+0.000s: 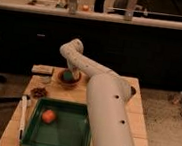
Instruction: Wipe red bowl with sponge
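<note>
The red bowl [67, 81] stands on the wooden table [134, 113] near its far edge, left of centre. A dark green lump, which looks like the sponge [67, 76], sits inside the bowl. My gripper [74, 74] reaches down from the white arm to the right rim of the bowl, right against the green lump. The gripper's tip is partly hidden by the bowl and the sponge.
A green tray [73, 136] lies at the front left with an orange object [48, 116] in it. A white stick-like tool [22, 116] lies left of the tray. A small dark dish [39, 92] and a flat tan block [42, 69] lie near the bowl. My arm covers the table's right half.
</note>
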Available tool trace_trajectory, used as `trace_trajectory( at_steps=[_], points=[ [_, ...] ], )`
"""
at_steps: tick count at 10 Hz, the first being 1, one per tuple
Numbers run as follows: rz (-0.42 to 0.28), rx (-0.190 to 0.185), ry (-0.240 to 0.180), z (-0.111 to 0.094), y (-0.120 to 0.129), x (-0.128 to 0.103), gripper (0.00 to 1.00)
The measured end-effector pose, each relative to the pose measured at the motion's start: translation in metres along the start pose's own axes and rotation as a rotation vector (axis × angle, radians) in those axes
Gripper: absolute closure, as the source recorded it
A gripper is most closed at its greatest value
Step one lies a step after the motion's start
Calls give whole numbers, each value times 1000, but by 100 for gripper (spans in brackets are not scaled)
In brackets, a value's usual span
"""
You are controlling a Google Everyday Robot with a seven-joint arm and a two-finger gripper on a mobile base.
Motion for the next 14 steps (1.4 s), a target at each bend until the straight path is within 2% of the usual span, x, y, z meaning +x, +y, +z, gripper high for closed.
trace_trajectory(
  at_steps=[6,9,14],
  points=[
    [-28,-9,-16,4,2,-12,81],
    [-24,-10,-21,3,11,-7,81],
    [-8,-1,-16,-1,8,-1,81]
  ],
)
